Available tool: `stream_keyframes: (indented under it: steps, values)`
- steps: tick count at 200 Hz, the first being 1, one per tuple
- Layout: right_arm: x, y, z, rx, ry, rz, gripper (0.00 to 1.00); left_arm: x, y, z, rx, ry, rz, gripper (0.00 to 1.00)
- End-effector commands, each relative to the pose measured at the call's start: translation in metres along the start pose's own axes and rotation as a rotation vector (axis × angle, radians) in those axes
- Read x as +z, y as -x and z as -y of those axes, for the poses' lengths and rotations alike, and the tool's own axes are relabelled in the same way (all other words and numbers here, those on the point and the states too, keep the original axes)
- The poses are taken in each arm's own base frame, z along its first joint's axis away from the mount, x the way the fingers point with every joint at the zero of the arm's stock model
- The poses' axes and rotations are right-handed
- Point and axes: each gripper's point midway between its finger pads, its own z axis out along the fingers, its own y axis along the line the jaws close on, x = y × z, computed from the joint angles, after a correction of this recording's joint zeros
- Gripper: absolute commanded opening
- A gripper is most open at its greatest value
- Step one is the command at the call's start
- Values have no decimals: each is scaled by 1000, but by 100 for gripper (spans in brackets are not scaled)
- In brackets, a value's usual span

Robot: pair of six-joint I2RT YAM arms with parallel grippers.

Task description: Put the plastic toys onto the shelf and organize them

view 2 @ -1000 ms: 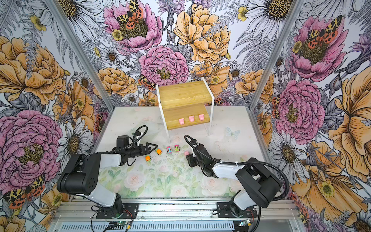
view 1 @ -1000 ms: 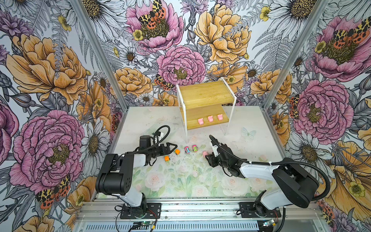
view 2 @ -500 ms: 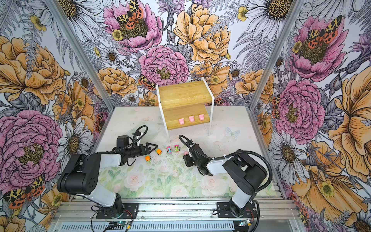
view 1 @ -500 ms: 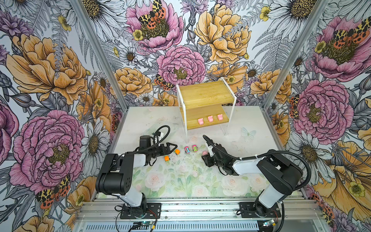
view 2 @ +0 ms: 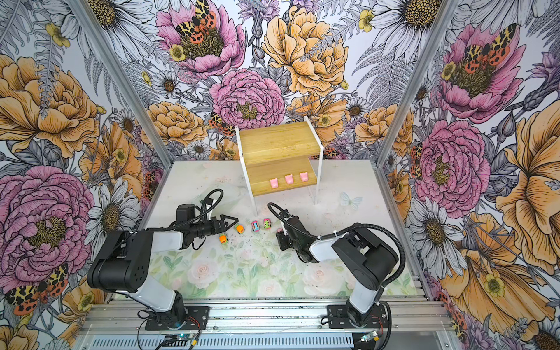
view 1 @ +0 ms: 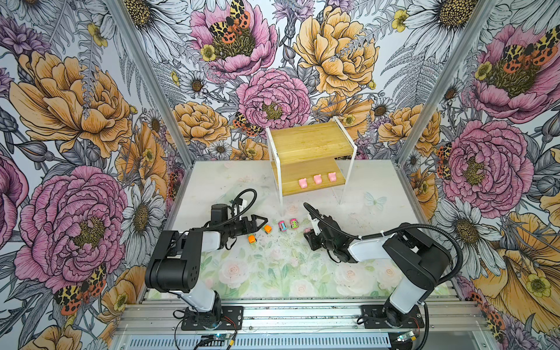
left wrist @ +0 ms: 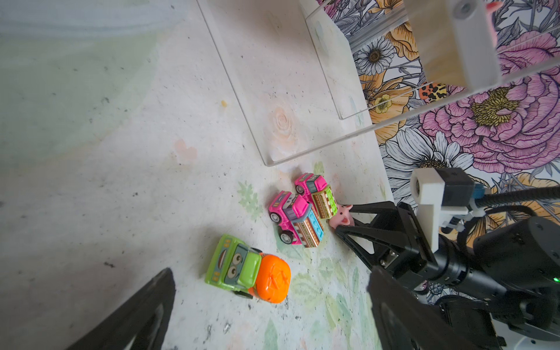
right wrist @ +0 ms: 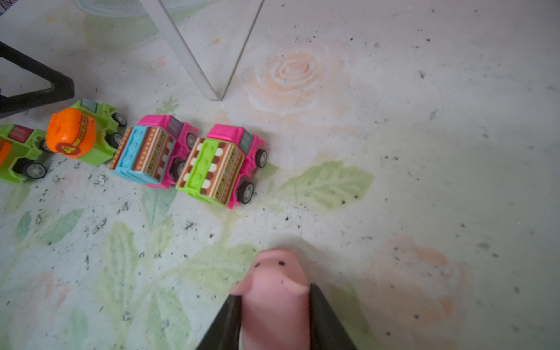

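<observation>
Right gripper clamped on a pink pig low over the surface, right of the four cars; left gripper open, empty; three pigs on the shelf lower board.

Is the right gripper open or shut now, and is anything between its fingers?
Shut: the right gripper grips the pink pig; in the right wrist view both fingers press its sides.

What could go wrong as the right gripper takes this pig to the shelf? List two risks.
1. The right gripper pinches the pink pig only at its fingertips; the rounded toy may slip out on lifting.
2. Three pigs already line the shelf's lower board; setting a fourth beside them could knock one off the front edge.
</observation>
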Motion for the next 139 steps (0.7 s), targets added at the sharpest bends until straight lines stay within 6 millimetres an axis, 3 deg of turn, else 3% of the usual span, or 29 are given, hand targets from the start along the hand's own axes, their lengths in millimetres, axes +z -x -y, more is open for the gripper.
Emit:
stream_keyframes:
  steps: [1,80,100,139]
  values:
    - [-1,11,-9,-5,27,30,37,0,6,2,6,-20,5,99]
    - [-18,34,-16,4,49,92,35,0,7,2,7,-18,6,99]
    - [-28,53,-22,11,67,141,35,0,7,2,6,-19,5,99]
    - [-53,115,-41,10,112,293,35,0,7,2,5,-21,4,99]
